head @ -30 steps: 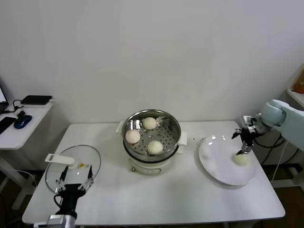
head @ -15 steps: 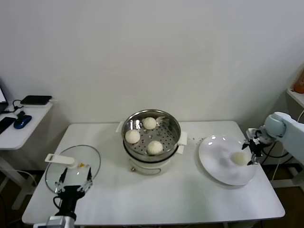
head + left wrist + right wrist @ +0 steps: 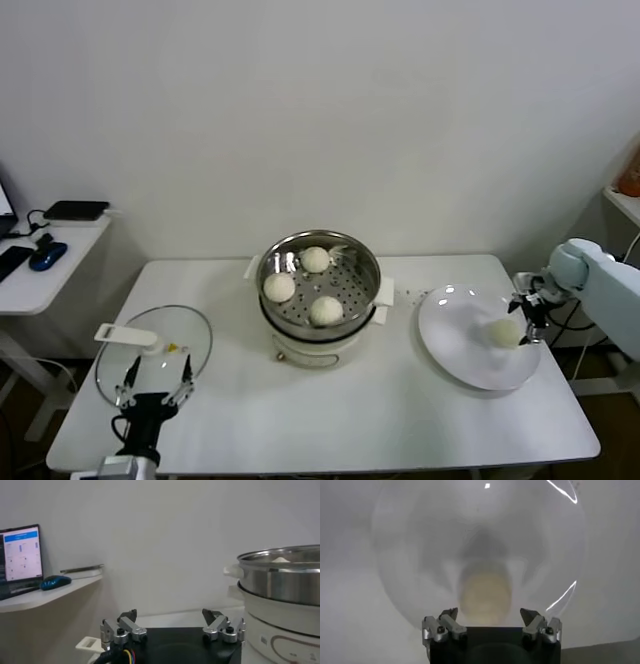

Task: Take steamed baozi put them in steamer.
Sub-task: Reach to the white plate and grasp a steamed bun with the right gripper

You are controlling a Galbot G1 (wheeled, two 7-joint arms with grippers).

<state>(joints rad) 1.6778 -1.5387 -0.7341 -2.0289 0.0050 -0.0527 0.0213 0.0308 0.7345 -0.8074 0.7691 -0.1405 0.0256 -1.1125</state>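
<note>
The steamer (image 3: 319,292) sits in the middle of the table (image 3: 400,410), and three steamed baozi (image 3: 326,310) already lie on its perforated floor. The last baozi (image 3: 503,332) is still on the white plate (image 3: 455,350), well to the right of the steamer, near the plate's outer edge.

The right gripper (image 3: 527,317) is down at that bun, coming in from the side away from the steamer. In the right wrist view its fingers (image 3: 445,625) are spread wide, with the bun (image 3: 485,594) lying just ahead of them and about centred in the gap; nothing is grasped yet.

The left gripper (image 3: 156,384) hangs near the table's front edge, to the left of the steamer and just beside the glass lid (image 3: 150,350), its fingers released and empty.

What worries me is the plate. It is smooth, and the bun is soft and round, so if the fingers close before they are fully around it, it could squirt forward or roll. Squeezing too hard would probably dent the dough. A low approach might also nudge the plate itself toward the table's right edge.
</note>
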